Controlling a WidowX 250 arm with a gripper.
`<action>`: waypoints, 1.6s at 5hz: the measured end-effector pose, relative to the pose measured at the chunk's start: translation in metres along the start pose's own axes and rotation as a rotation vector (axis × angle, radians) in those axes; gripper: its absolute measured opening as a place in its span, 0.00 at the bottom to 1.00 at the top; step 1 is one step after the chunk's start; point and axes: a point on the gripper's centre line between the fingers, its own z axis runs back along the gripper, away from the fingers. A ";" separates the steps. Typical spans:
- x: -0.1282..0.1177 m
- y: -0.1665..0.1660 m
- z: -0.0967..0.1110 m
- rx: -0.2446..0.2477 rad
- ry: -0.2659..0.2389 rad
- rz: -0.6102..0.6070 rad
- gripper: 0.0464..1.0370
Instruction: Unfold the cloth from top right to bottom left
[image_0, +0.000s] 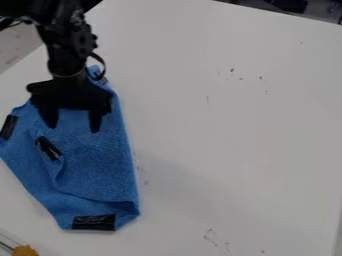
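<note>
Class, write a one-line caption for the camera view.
Gripper, open, over a blue cloth partly folded on a white table.

bench (227, 140) is white, w/ dark specks (260, 77) up & right of the tool (72, 125) and scratchy marks (211, 237) well below it, off to the right. yellow-orange thing (25, 250) w/ thin rods (5, 246) beside it, btm left of the tool. dark stuff (287, 5) past the bench edge, far upper right of the tool, can't ID it tbh.

1 blue cloth (100, 167), black patches (93, 222) on it, partly folded, creased, lying on a white table (234, 125)
</note>
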 end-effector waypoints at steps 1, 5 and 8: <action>-0.013 0.024 -0.006 -0.002 0.012 0.122 0.96; -0.023 0.032 -0.037 -0.052 0.064 0.167 0.43; -0.018 0.032 -0.039 -0.043 0.080 0.152 0.04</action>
